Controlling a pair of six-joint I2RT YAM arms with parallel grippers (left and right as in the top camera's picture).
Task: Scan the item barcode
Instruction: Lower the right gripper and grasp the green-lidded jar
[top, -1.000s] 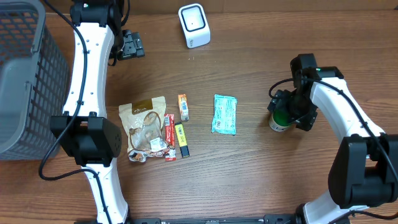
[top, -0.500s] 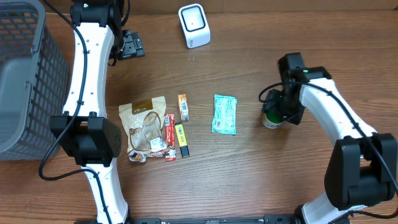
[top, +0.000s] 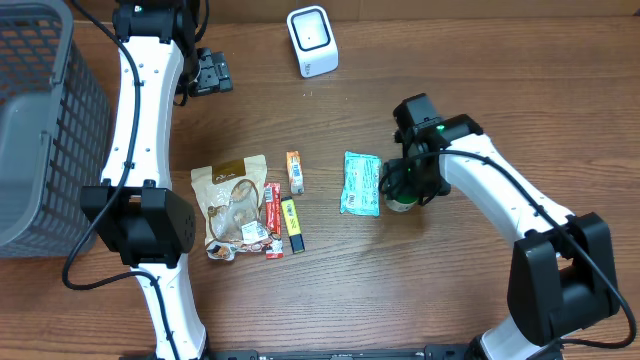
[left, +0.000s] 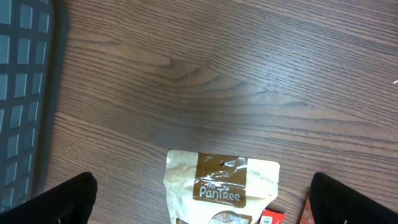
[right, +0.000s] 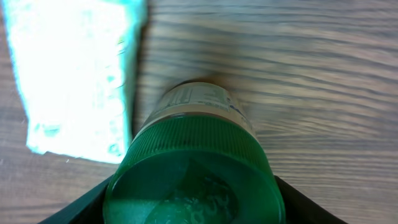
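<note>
Gripping: right gripper (right: 193, 202), fingers clamped on green-capped bottle (top: 400, 203), at 3 o'clock of the teal packet (top: 361, 183).
Left gripper (top: 210, 72): fingers wide apart, empty.
Scanner (top: 312, 40): 12 o'clock, well apart from the bottle; scan judged still ahead.

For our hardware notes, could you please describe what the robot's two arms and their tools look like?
The left arm and the right arm have smooth white link shells joined by bulky black joint housings. Thin black cables run along them. A small green light glows near the right wrist. The left tool and the right tool are black.
</note>
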